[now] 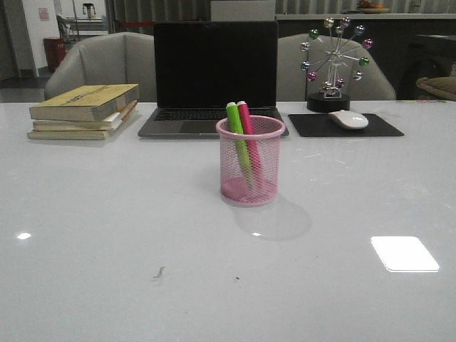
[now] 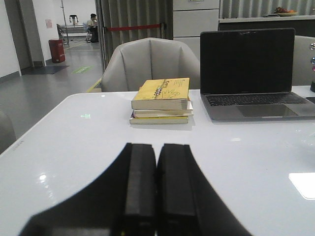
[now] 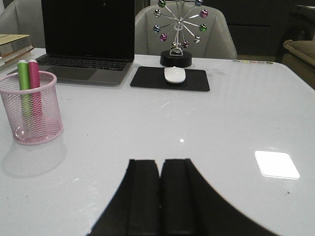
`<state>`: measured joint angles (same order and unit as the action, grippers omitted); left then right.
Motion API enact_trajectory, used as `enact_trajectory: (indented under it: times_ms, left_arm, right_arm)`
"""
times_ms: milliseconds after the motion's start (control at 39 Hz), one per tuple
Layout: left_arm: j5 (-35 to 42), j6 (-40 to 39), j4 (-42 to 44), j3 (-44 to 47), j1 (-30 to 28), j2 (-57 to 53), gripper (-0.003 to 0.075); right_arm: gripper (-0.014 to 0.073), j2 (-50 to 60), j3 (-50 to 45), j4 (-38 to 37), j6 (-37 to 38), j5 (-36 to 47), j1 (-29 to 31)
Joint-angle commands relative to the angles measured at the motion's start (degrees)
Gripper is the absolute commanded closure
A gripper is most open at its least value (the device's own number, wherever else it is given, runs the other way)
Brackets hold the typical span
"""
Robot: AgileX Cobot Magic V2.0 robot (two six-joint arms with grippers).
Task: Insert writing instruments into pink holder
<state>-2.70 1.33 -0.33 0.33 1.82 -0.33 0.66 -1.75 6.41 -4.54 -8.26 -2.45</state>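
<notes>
Both grippers, left [image 2: 156, 196] & right [image 3: 160, 196], are held well above bare white table [image 1: 107, 271], jaws pressed together, nothing pinched. Pink holder [image 1: 250, 161] stands upright mid-table, well apart from both. Lime green highlighter [image 1: 238, 137] & pink highlighter [image 1: 246, 125] stand inside it, side by side, leaning, tops above rim. Behind: laptop [image 1: 214, 71], screen dark; book stack [image 1: 84, 111] far left; mouse [image 1: 348, 119] on black pad [image 1: 313, 126], ball ornament [image 1: 335, 60] beyond.

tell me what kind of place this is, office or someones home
Most likely an office or lab desk area, not a home. On the white table sit a laptop, a mouse on its pad and stacked books; the left wrist view shows an open floor with a roped barrier behind.
</notes>
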Motion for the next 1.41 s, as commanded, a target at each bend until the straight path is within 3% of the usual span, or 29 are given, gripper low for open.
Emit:
enact_trajectory:
  times_ms: [0,1386]
  left_arm:
    - [4.5,-0.5,-0.5,0.1,0.4,-1.4,0.0629]
    - [4.5,-0.5,-3.2,0.1,0.4,-1.4,0.0629]
  right_arm:
    - [0.0564,1.0,0.0,0.0,0.1,4.8,0.2]
    - [0.0564,1.0,0.0,0.0,0.1,4.8,0.2]
